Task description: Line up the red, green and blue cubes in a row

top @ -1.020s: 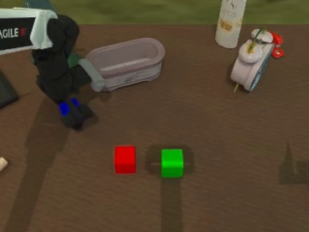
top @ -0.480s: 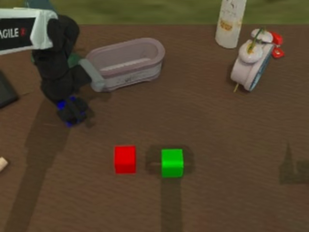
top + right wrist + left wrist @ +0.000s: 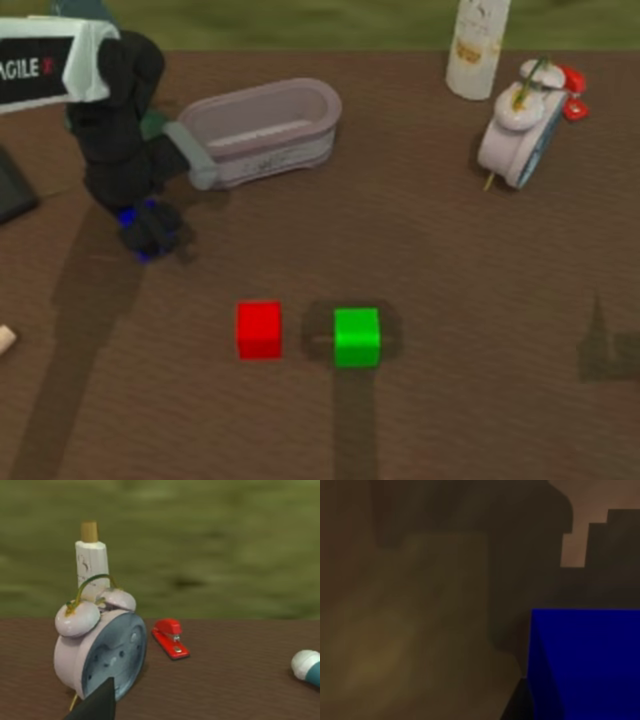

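Note:
The red cube (image 3: 259, 329) and the green cube (image 3: 356, 336) sit side by side on the brown table, a small gap between them. My left gripper (image 3: 150, 232) points down at the table's left, behind and to the left of the red cube, shut on the blue cube (image 3: 127, 214). Only slivers of blue show around the black fingers from above. The blue cube (image 3: 585, 665) fills one corner of the left wrist view. My right arm is out of the top view. A dark tip of the right gripper (image 3: 100, 705) shows in the right wrist view.
An oval tub (image 3: 262, 130) stands just behind the left gripper. At the back right are a white bottle (image 3: 477, 40), an alarm clock (image 3: 520, 130) and a red stapler (image 3: 573, 105). A white and teal object (image 3: 307, 666) lies at the right edge of the right wrist view.
The left gripper's fingers, spread on either side of the blue cube a second ago, have closed onto it. The red and green cubes have not moved.

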`<control>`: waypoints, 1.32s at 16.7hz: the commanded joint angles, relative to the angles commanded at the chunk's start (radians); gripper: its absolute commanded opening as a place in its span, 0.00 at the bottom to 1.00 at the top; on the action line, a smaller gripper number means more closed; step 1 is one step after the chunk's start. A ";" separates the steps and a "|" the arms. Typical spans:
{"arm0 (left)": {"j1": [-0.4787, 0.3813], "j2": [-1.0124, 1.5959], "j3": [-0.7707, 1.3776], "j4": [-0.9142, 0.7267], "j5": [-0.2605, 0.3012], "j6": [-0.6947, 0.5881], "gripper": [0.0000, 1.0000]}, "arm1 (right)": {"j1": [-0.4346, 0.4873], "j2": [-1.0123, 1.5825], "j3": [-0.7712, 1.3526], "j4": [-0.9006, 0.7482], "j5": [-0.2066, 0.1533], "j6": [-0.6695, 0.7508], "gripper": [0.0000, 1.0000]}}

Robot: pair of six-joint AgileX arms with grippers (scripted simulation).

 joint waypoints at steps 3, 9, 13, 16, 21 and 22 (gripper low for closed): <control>0.000 -0.013 0.032 -0.041 0.002 0.004 0.00 | 0.000 0.000 0.000 0.000 0.000 0.000 1.00; 0.019 -0.079 0.144 -0.224 -0.001 -0.002 0.00 | 0.000 0.000 0.000 0.000 0.000 0.000 1.00; 0.014 -0.078 0.145 -0.226 -0.001 0.000 0.00 | 0.000 0.000 0.000 0.000 0.000 0.000 1.00; -0.024 -0.066 0.172 -0.238 0.000 -0.003 0.00 | 0.000 0.000 0.000 0.000 0.000 0.000 1.00; -0.262 0.003 0.317 -0.316 0.002 -0.036 0.00 | 0.000 0.000 0.000 0.000 0.000 0.000 1.00; -0.325 0.020 0.351 -0.336 0.002 -0.045 0.00 | 0.000 0.000 0.000 0.000 0.000 0.000 1.00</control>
